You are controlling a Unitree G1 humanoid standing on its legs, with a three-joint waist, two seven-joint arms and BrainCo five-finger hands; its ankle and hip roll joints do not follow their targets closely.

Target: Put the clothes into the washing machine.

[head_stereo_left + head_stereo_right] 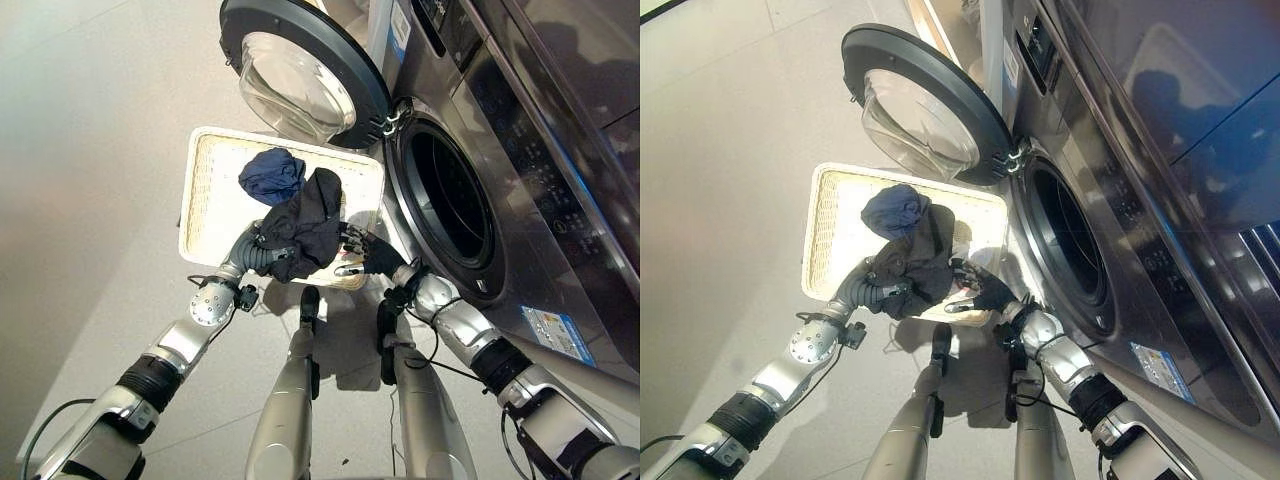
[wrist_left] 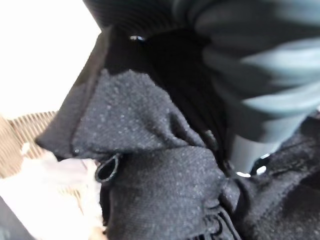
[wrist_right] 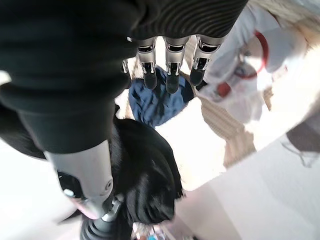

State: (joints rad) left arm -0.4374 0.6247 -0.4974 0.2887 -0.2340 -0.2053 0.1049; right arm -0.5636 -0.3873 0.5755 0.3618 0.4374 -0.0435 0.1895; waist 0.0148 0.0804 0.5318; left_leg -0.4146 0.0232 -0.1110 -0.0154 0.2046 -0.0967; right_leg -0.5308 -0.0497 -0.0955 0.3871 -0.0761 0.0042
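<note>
A black garment (image 1: pixel 310 225) hangs bunched above the white wicker basket (image 1: pixel 205 215), which stands on the floor in front of the washing machine. My left hand (image 1: pixel 254 248) is buried in this garment; close up the black cloth (image 2: pixel 150 175) is gathered round its thumb (image 2: pixel 246 150). My right hand (image 1: pixel 368 258) is open just right of the garment, with its fingers (image 3: pixel 167 65) straight and its thumb (image 3: pixel 90 185) just clear of the black cloth (image 3: pixel 145 175). A dark blue garment (image 1: pixel 272 175) lies crumpled in the basket beyond.
The machine's round drum opening (image 1: pixel 450 200) gapes on the right. Its glass door (image 1: pixel 300 70) is swung wide over the basket's far side. A white cloth with red trim (image 3: pixel 250 65) lies in the basket. Bare pale floor (image 1: pixel 90 150) stretches to the left.
</note>
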